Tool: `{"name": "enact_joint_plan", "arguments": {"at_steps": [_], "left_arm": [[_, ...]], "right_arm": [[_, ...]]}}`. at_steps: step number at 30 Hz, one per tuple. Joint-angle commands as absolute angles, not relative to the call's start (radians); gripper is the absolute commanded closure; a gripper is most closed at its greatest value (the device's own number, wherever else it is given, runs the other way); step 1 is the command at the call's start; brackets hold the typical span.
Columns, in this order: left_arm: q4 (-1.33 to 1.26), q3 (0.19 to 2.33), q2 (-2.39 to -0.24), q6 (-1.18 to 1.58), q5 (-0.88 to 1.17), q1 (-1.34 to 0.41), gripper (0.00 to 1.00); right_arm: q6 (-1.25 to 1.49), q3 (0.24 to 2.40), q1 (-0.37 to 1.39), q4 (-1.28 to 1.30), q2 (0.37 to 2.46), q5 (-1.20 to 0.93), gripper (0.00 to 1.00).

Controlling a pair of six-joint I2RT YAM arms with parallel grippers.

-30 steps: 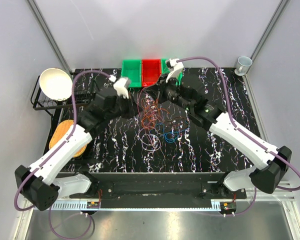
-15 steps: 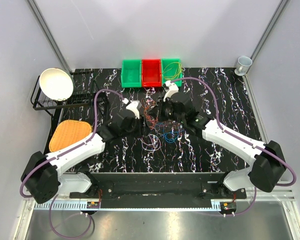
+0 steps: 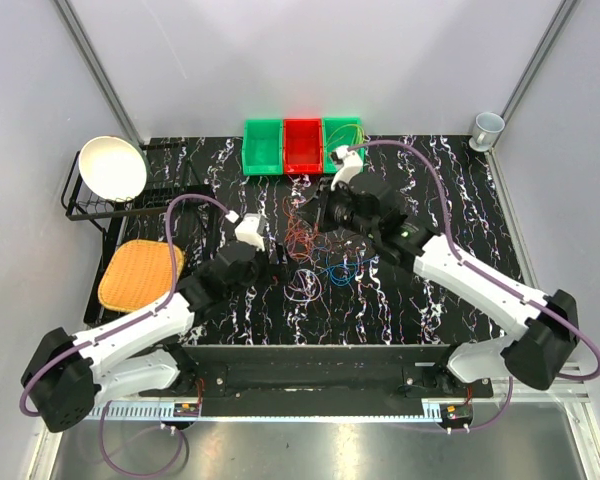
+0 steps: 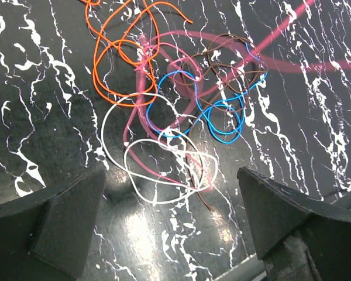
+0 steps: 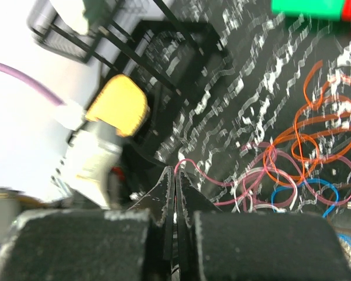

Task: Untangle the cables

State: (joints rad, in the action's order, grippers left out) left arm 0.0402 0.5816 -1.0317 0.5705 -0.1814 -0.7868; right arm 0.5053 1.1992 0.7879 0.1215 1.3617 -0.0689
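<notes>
1. The black marbled desk (image 3: pixel 460 300) carries the work. A row of bins stands at its far edge, and the right-most green bin (image 3: pixel 331 140) already holds a yellow-green strand.
2. The cables (image 3: pixel 315 255) lie in a loose knot at the middle of the desk, about midway between the far edge and the near one. Orange, brown, blue, white and pink loops cross one another there.
3. The right hand (image 5: pixel 175 172) sits over the far side of the knot. Its fingers are pressed together on the end of a pink cable (image 5: pixel 205 175), which runs from the fingertips down into the heap.
4. The left hand (image 4: pixel 169 175) hovers on the near-left side of the knot, spread wide and holding nothing.
5. A white cable (image 4: pixel 108 111) loops on the desk between its fingers, and the pink strand threads through it.
6. The step in hand looks like drawing one strand out. The next move probably calls for the left hand to pin the white or blue loops so the pink one slides free. Without that, the pull may drag the whole knot along.
</notes>
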Motion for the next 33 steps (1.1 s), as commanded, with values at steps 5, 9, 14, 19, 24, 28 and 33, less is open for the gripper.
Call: {"name": "enact_joint_plan", "arguments": {"at_steps": [5, 9, 14, 19, 24, 28, 33], "left_arm": [[-0.238, 0.528, -1.097, 0.485, -0.247, -0.792, 0.01], [-0.336, 0.54, -1.152, 0.468, -0.227, -0.792, 0.01], [-0.385, 0.581, -1.242, 0.449, -0.186, -0.792, 0.01], [-0.466, 0.583, -1.282, 0.448, -0.158, -0.79, 0.02], [-0.476, 0.565, -1.237, 0.448, -0.109, -0.792, 0.04], [-0.46, 0.529, -1.178, 0.414, -0.035, -0.792, 0.01], [-0.372, 0.526, -1.123, 0.379, -0.008, -0.792, 0.01]], "right_arm": [[0.466, 1.354, 0.788, 0.199, 1.279, -0.098, 1.0], [0.482, 1.362, 0.788, 0.213, 1.27, -0.117, 1.0], [0.486, 1.364, 0.788, 0.233, 1.259, -0.118, 1.0], [0.488, 1.362, 0.788, 0.242, 1.252, -0.12, 1.0], [0.469, 1.368, 0.788, 0.253, 1.246, -0.097, 1.0], [0.457, 1.365, 0.787, 0.259, 1.244, -0.084, 1.0], [0.451, 1.368, 0.788, 0.261, 1.241, -0.071, 1.0]]}}
